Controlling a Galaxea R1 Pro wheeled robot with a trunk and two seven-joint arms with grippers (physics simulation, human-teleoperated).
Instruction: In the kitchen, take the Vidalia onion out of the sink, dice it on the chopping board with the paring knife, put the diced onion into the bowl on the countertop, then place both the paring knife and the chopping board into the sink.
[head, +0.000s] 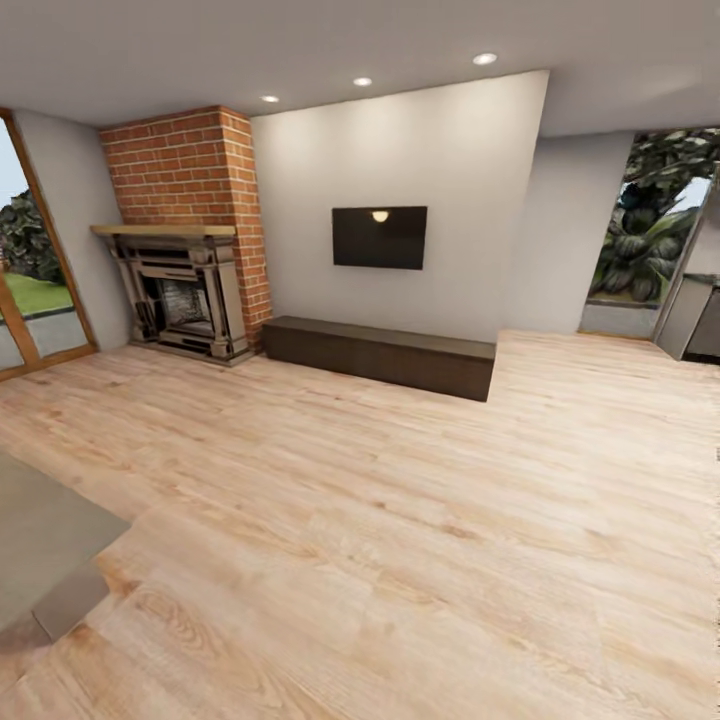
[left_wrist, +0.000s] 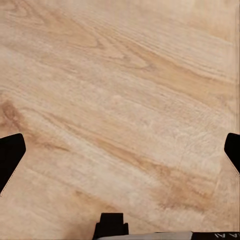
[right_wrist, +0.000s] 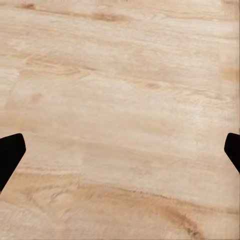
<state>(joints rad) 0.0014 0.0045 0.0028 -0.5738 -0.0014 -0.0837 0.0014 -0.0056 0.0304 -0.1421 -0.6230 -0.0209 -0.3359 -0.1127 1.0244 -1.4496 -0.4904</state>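
Both end effectors, left (left_wrist: 120, 150) and right (right_wrist: 120, 150), hang with fingers spread apart above the pale wooden plank floor (head: 400, 520), gripping nothing.

A light wooden floor (head: 400, 520) is carrying a long dark bench (head: 385, 355) against the wall, a fireplace (head: 185, 300) and a low grey table.

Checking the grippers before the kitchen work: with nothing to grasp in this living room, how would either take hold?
Both the left gripper and right gripper hang open over bare wooden floor, fingers wide apart: suited to gripping from above.
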